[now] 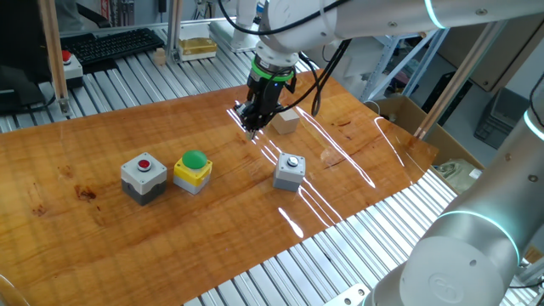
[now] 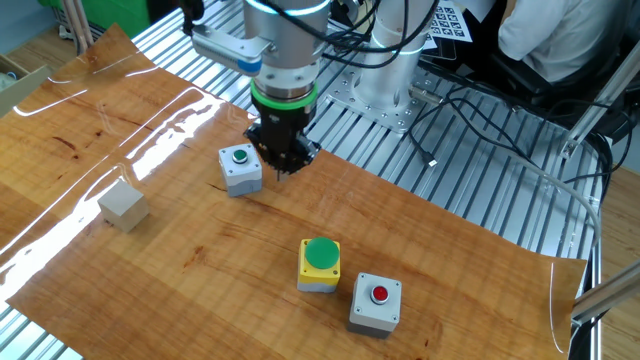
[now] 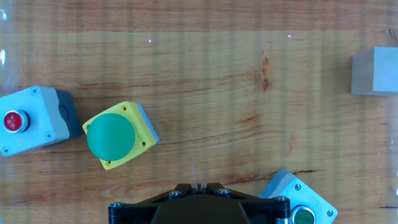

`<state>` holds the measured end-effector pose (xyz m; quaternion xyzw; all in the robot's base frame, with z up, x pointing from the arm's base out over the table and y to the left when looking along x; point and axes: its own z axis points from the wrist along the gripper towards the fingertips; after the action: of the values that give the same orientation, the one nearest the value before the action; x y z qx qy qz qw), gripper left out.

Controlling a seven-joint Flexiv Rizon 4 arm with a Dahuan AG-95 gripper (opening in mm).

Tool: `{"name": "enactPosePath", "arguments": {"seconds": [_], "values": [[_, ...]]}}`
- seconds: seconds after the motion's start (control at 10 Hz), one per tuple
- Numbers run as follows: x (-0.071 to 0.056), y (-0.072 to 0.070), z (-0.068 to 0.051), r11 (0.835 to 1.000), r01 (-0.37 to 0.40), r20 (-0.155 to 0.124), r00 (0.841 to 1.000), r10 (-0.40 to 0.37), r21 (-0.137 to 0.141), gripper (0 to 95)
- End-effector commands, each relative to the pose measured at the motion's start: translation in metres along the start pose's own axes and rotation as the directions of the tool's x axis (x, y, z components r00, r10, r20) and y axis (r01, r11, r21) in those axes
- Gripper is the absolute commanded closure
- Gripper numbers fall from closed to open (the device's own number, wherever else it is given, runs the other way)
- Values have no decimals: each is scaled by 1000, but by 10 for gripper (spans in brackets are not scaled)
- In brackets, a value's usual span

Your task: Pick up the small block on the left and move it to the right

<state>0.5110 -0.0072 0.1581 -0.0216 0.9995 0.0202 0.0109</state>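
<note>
Gripper point(image 2: 283, 165) hovers well above bare tabletop, holding nothing. Fingers look drawn close together in both fixed views, but the tips are small and dark, so how far the jaws stand apart I cannot tell. In the hand view only the dark gripper body shows at the bottom edge, no fingertips.

The small block point(image 2: 123, 207), a plain pale cube, sits alone on the wood towards the table end away from the button boxes, untouched and well apart from the gripper. Not yet picked.

Risks, as judgement: the grey box with the green-topped button point(image 2: 240, 167) sits just beside the gripper, so a low sideways move towards the block could clip or shove it. If the jaws are not opened before descent, the fingers would land on top of the block and push it. The glossy wood could let the cube slide or twist under an off-centre grasp.

View differences: one fixed view puts the block right behind the gripper, looking nearly touching; the other fixed view shows a clear gap. The hand view shows the block cut off at its right edge, plus the yellow box with green button point(image 3: 118, 135) and the grey box with red button point(image 3: 34, 119) from above.
</note>
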Motion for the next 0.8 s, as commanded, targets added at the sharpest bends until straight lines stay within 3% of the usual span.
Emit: {"name": "enactPosePath", "arguments": {"seconds": [0.1,0.8], "values": [[-10,-9,4,1000,17,2,1000,-17,0,950],[-49,-64,13,995,95,8,995,-95,4,950]]}}
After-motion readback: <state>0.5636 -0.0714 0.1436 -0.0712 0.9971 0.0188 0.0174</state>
